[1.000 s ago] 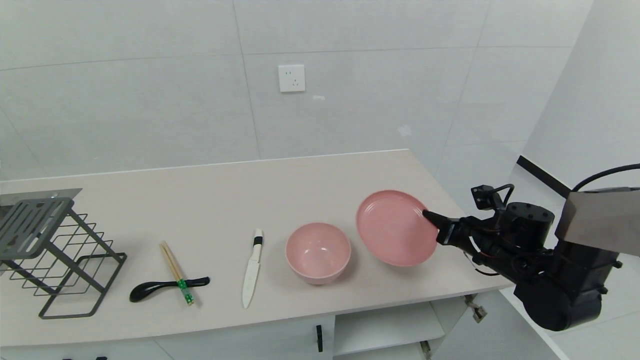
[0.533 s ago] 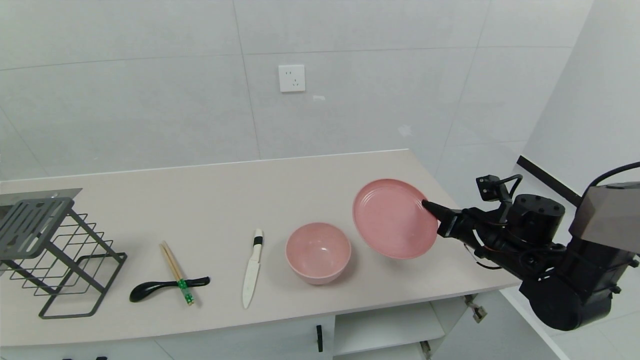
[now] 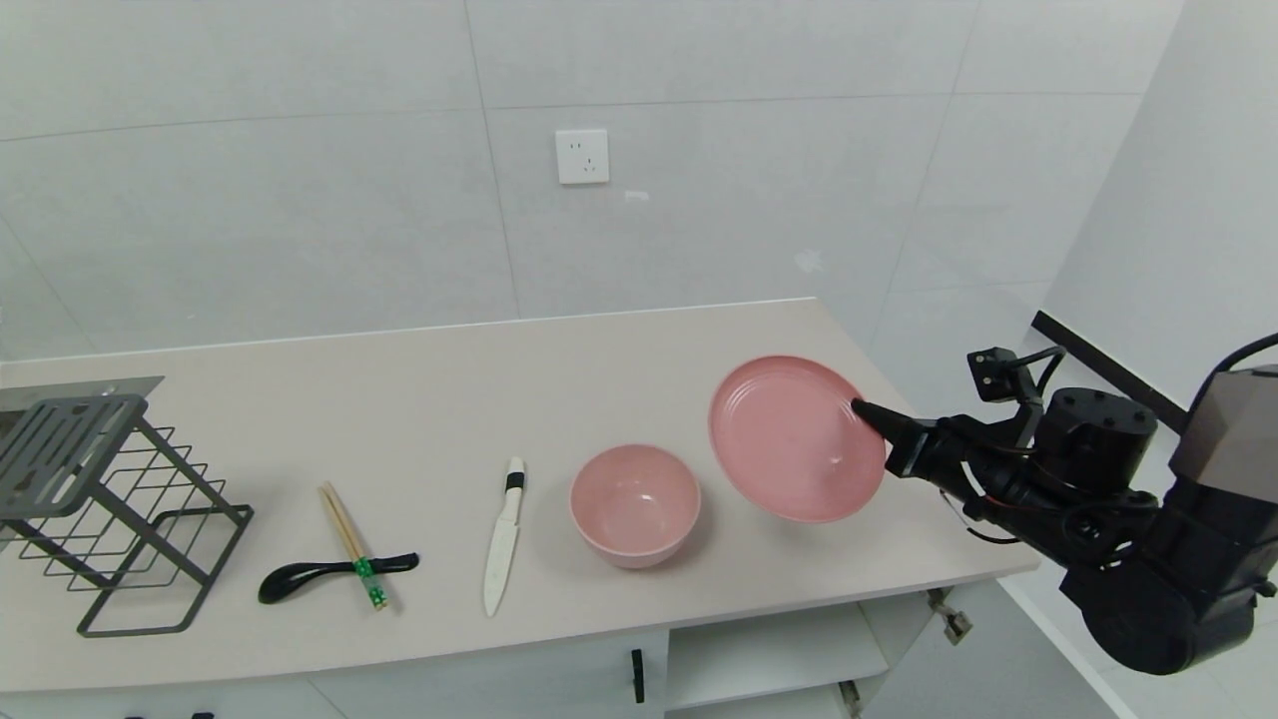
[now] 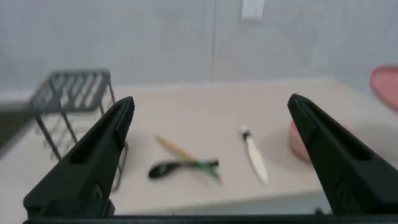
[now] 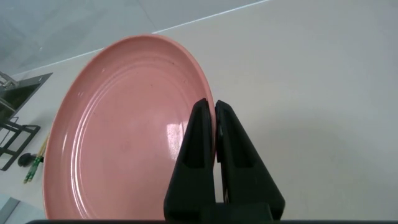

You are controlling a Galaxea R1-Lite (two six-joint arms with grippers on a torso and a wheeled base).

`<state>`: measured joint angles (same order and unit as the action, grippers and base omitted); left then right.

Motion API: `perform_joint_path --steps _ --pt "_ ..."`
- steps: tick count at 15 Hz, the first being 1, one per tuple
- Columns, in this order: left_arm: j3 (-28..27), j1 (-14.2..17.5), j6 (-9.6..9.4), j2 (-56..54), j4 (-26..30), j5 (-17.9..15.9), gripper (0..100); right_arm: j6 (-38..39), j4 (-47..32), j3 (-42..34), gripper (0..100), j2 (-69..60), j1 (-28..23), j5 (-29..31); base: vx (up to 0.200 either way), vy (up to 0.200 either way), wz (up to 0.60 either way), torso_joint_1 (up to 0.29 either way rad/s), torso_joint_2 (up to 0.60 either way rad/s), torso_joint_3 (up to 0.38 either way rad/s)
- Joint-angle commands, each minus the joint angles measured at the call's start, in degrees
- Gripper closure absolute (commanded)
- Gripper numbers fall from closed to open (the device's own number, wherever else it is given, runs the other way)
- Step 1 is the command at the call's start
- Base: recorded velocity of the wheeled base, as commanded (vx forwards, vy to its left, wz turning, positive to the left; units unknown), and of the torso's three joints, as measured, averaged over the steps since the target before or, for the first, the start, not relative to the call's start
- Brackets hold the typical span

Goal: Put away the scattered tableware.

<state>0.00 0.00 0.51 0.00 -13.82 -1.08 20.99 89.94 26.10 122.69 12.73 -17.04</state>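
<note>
Pink plate, tilted, is clamped at its rim between the right jaws, clear of the counter; the right arm is stretched near level. The plate hangs higher than a second ago. Left jaws stand apart.

Tilted pink plate is hanging from the right end effector; bowl, knife, chopsticks, spoon are lying on tabletop.

rack far left | chopsticks across spoon | knife | bowl | plate raised, far right
</note>
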Motion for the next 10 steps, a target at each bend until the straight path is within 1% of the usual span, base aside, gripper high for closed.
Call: perform_joint_path --steps 1,2,3,4,5,6,7,8,10 --pt "-0.6 0.0 0.02 0.1 -3.1 -1.1 0 0.0 0.1 -0.3 100 -1.4 0.2 -0.1 0.0 0.0 0.0 0.0 0.0 0.0" --pt "-1.6 0.0 0.54 0.1 -2.5 -2.6 0 0.0 0.1 -0.4 100 -1.7 0.0 -0.1 0.0 0.0 0.0 0.0 0.0 0.0" --pt "-6.0 -0.4 2.3 1.0 -1.0 -3.8 0 0.0 0.1 -0.6 100 -2.9 -0.2 -0.1 0.0 0.0 0.0 0.0 0.0 0.0" --pt "-9.1 -0.6 3.79 2.2 0.5 -3.8 0 0.0 0.1 -0.7 100 -3.2 -0.3 -0.1 0.0 0.0 0.0 0.0 0.0 0.0" --pt "-15.5 -1.6 8.54 4.9 5.3 -4.1 0 0.0 0.1 -0.3 100 -3.3 -0.4 -0.1 0.0 0.0 0.0 0.0 0.0 0.0" --pt "-18.6 -2.8 11.09 6.8 8.7 -4.9 0 0.0 0.1 -0.4 100 -3.8 -0.3 -0.1 0.0 0.0 0.0 0.0 0.0 0.0" --pt "-20.2 -4.0 12.58 8.3 11.2 -5.9 0 0.0 0.1 -0.7 100 -4.2 -0.1 -0.1 0.0 0.0 0.0 0.0 0.0 0.0" --pt "-20.2 -5.0 13.2 10.2 12.4 -6.8 0 0.0 0.1 -0.9 100 -4.6 0.0 -0.2 0.0 0.0 0.0 0.0 0.0 0.0" --pt "-19.1 -5.7 13.2 15.6 11.5 -8.3 0 0.0 0.1 -0.9 100 -5.0 0.0 -0.2 0.0 0.0 0.0 0.0 0.0 0.0"
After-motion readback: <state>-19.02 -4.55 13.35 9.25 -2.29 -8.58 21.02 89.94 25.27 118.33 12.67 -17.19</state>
